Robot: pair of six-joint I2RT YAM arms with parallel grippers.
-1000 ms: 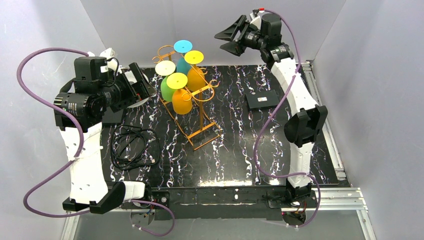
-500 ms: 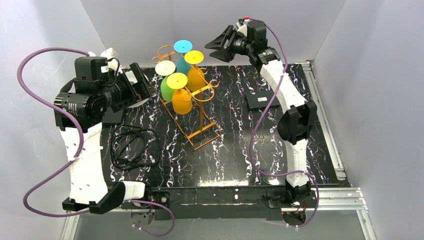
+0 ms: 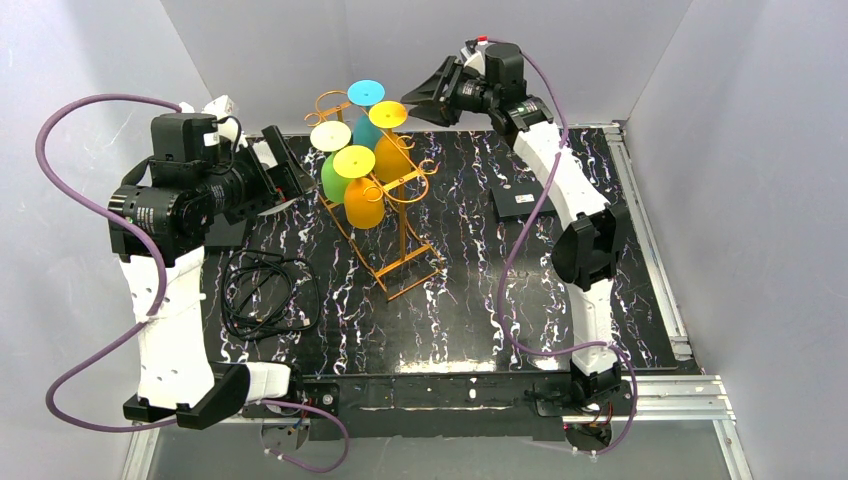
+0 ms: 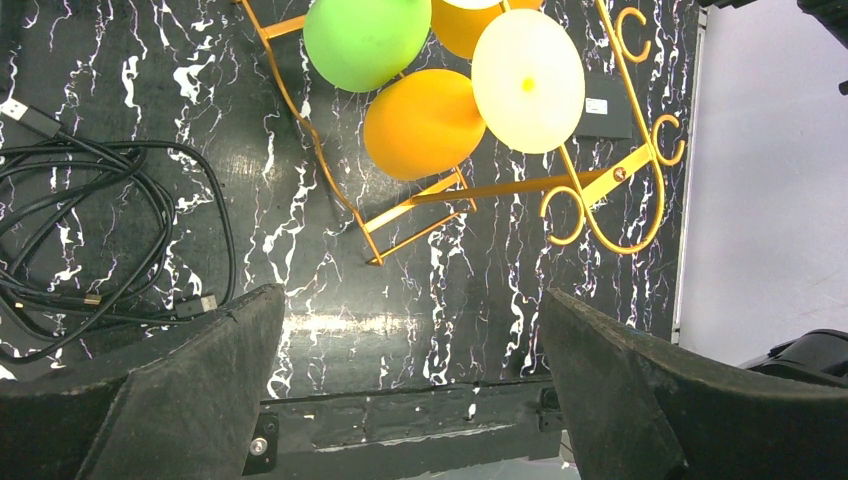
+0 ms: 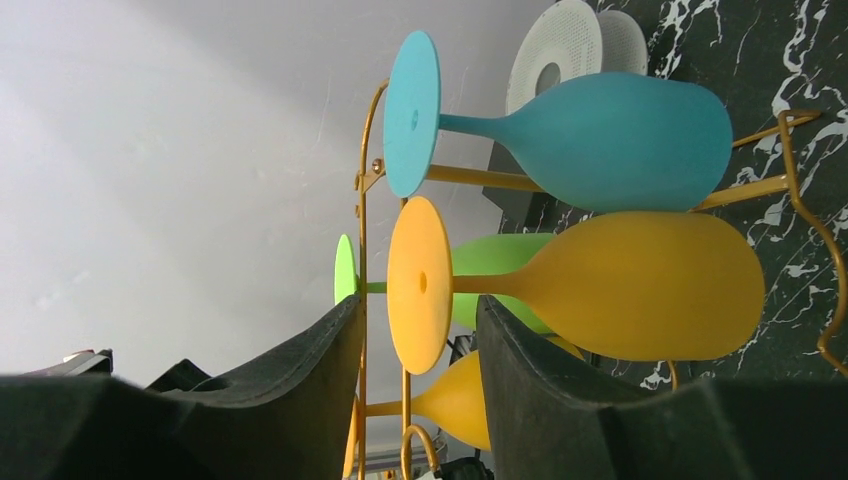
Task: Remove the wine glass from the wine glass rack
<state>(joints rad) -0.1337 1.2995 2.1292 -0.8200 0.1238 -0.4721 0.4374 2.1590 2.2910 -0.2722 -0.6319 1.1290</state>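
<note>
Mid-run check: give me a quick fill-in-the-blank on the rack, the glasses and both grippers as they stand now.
1. The glasses hang on the rack with their bowls pointing ___.
2. Between the fingers of the right gripper sits a glass foot coloured ___.
3. The left gripper stands wide ___, holding nothing.
4. A black ___ lies coiled on the table.
Missing words: down; yellow; open; cable.

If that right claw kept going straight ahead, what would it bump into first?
Most likely the flat foot of the yellow-orange wine glass, hanging upside down on the rack. It sits in line with the finger gap of the right gripper, though depth is unclear.
</note>
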